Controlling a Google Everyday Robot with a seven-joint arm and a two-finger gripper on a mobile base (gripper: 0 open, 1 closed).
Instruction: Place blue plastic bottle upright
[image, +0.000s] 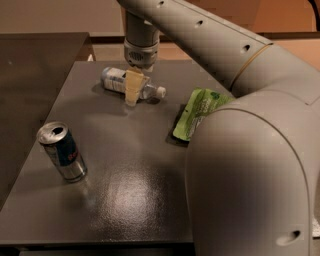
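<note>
The blue plastic bottle (116, 80) lies on its side at the far middle of the dark table (125, 165), with its white cap (160, 92) pointing right. My gripper (133, 90) hangs straight down from the arm onto the bottle's middle. Its pale tip crosses in front of the bottle and reaches almost to the table surface. The part of the bottle behind the gripper is hidden.
A blue-and-silver drink can (62, 151) stands upright at the front left of the table. A green snack bag (196, 113) lies to the right of the bottle. My own arm's bulk (250, 170) blocks the right and front right of the view.
</note>
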